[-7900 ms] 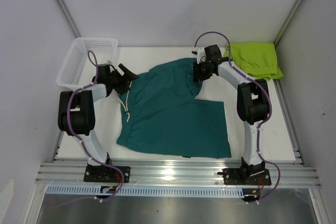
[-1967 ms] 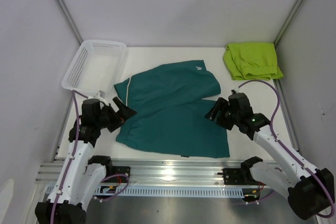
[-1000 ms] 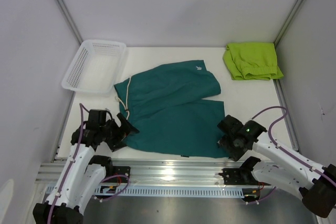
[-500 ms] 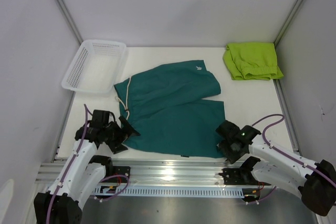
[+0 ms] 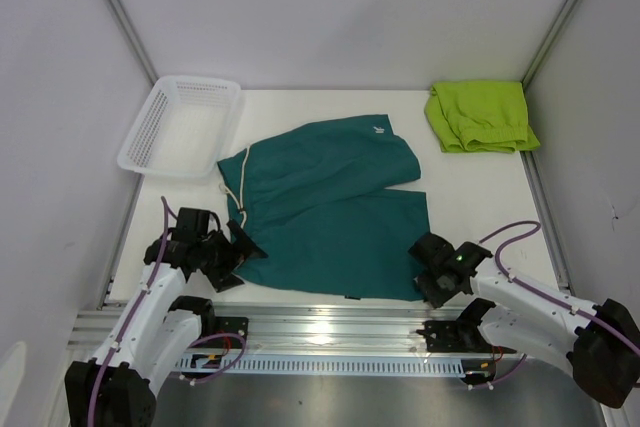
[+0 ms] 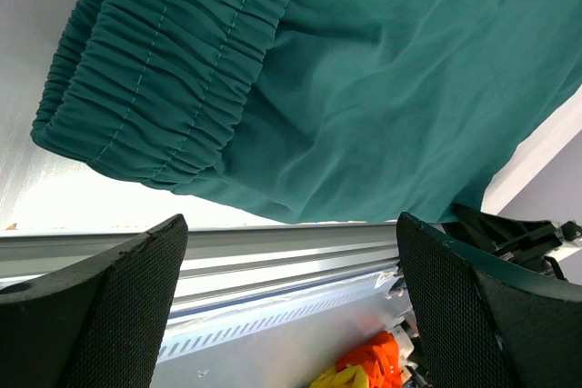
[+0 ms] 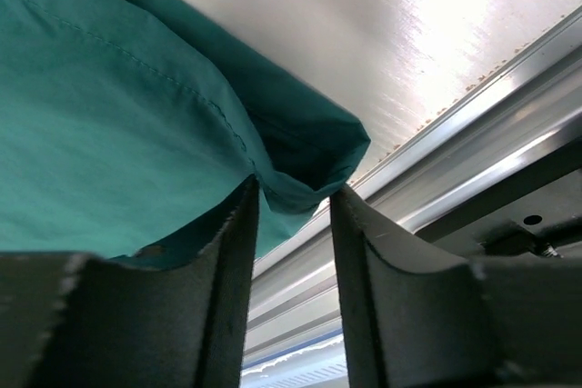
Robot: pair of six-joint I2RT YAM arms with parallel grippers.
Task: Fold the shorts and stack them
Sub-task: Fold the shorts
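Note:
The dark teal shorts (image 5: 330, 212) lie spread flat mid-table, waistband at the left with a white drawstring (image 5: 236, 197). The lime green shorts (image 5: 480, 115) lie folded at the back right. My left gripper (image 5: 240, 251) is open wide at the near-left waistband corner; in the left wrist view the gathered waistband (image 6: 173, 70) lies just beyond the gap between the fingers (image 6: 118, 306). My right gripper (image 5: 426, 269) is at the near-right leg corner. In the right wrist view it (image 7: 293, 199) is open, and the teal hem corner (image 7: 305, 161) sits between the fingertips.
A white mesh basket (image 5: 182, 125) stands at the back left. An aluminium rail (image 5: 330, 322) runs along the table's near edge, right by both grippers; it shows in both wrist views (image 6: 273, 252) (image 7: 455, 161). White walls close in the sides and back.
Both arms have swung from the far part of the table down to the near edge. Over the last second only the right gripper has crept in to its near corner of the teal shorts.

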